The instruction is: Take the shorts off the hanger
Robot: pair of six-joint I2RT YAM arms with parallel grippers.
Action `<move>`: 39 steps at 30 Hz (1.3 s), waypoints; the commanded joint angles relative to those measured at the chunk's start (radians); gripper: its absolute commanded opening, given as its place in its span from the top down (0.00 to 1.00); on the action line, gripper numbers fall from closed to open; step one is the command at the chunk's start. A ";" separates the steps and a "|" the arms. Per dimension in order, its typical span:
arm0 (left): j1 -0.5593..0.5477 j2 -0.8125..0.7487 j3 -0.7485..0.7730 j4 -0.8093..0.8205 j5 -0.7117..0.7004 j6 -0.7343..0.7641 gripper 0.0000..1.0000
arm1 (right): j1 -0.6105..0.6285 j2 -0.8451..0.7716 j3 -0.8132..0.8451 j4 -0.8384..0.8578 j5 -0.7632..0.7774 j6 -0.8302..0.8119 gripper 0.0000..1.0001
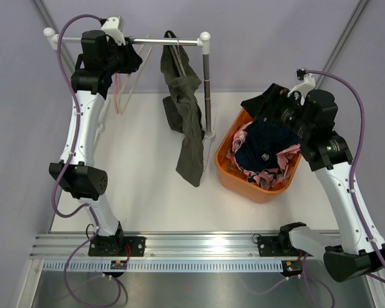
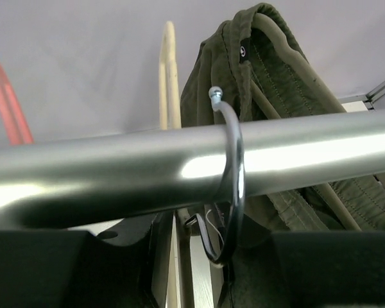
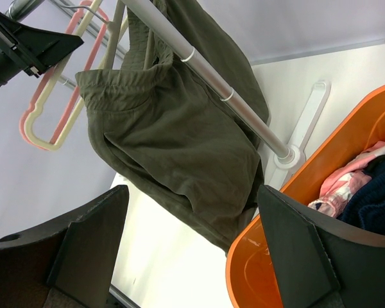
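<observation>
The olive green shorts (image 1: 183, 109) hang on a hanger from the rack's steel rail (image 1: 160, 42); they also show in the right wrist view (image 3: 173, 135) and the left wrist view (image 2: 276, 77). The hanger's dark metal hook (image 2: 234, 186) loops over the rail (image 2: 115, 167). My left gripper (image 1: 131, 56) is up at the rail, open, its jaws (image 2: 221, 256) standing either side of the lower end of the cream hanger's hook without touching it. The pink blotched shorts (image 1: 282, 160) and the navy shorts (image 1: 263, 147) lie in the orange basket (image 1: 228, 173). My right gripper (image 1: 260, 106) is open and empty (image 3: 192, 237) over the basket's far left corner.
An empty pink hanger (image 1: 119, 96) and a cream hanger (image 1: 138, 80) hang on the rail left of the olive shorts. The rack's upright post (image 1: 207, 90) and foot stand between the shorts and the basket. A metal rail (image 1: 199, 247) runs along the table's near edge.
</observation>
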 commanded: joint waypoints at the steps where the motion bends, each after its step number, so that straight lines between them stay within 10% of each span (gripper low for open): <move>1: 0.003 -0.076 -0.014 0.070 -0.008 0.018 0.71 | 0.014 -0.017 -0.004 0.031 -0.030 0.002 0.10; 24: -0.040 -0.453 -0.254 0.176 -0.040 -0.083 0.53 | 0.021 -0.040 -0.024 0.019 -0.011 0.000 0.10; 39: -0.460 -0.312 -0.298 0.297 -0.428 -0.117 0.50 | 0.029 -0.069 -0.013 -0.026 0.003 -0.026 0.10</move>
